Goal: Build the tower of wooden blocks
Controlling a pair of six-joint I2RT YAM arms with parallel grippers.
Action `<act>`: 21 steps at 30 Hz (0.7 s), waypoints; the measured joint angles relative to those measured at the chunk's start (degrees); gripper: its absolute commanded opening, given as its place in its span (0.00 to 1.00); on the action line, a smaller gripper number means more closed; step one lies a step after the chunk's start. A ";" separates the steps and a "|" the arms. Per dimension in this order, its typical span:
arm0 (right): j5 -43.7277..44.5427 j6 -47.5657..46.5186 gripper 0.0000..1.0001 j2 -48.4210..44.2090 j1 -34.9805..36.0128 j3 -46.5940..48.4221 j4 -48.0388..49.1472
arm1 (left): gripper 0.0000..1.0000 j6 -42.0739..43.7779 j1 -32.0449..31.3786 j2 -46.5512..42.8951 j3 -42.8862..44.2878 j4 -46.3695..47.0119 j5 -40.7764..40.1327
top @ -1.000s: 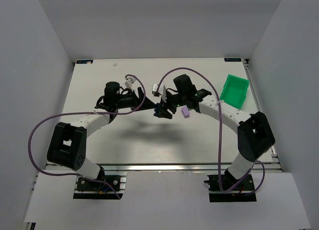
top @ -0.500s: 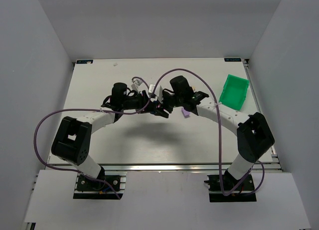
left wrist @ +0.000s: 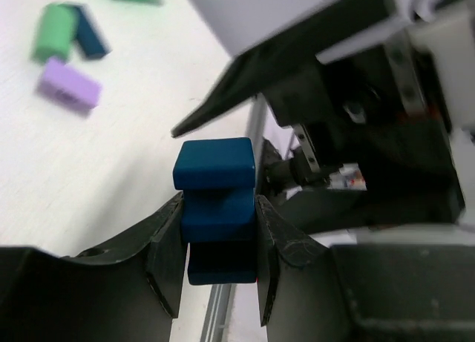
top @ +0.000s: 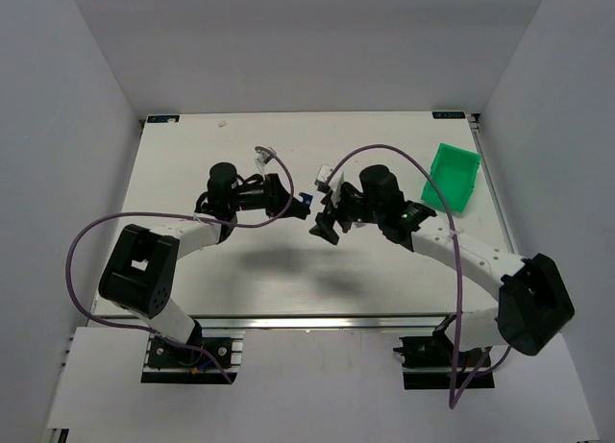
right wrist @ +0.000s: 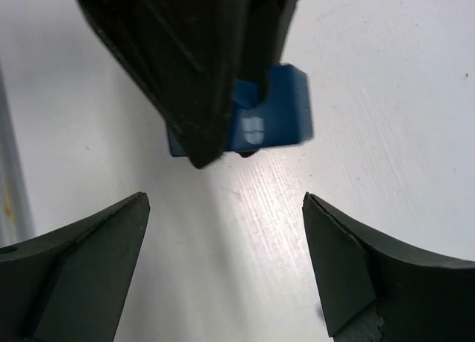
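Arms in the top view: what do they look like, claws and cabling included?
The left arm and right arm have white links between blocky black joints. A purple cable loops along each. The left claw and right claw have matte black, tapering fingers.

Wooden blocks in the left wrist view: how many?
4: a held blue block in the left pincer; a green block, a far blue block and a lilac block on the table, upper left. Others may be hidden.
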 measured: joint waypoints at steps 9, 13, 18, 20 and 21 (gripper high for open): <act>-4.81 25.81 0.80 -10.19 -3.13 -8.55 12.76 | 0.00 -23.76 -0.04 3.23 -4.00 37.81 10.51; -8.44 33.51 0.70 -13.00 -3.19 -14.45 20.22 | 0.00 -32.59 -0.04 9.14 -1.36 41.33 12.31; -7.80 37.66 0.65 -16.11 -3.50 -15.02 24.57 | 0.00 -36.94 -0.04 10.75 -0.83 42.32 12.94; -6.38 40.19 0.65 -17.33 -3.52 -14.91 26.58 | 0.00 -37.57 -0.04 10.29 -0.83 42.69 13.14; -5.51 41.57 0.66 -17.64 -3.52 -14.75 27.21 | 0.00 -37.70 -0.04 10.05 -0.83 42.99 13.18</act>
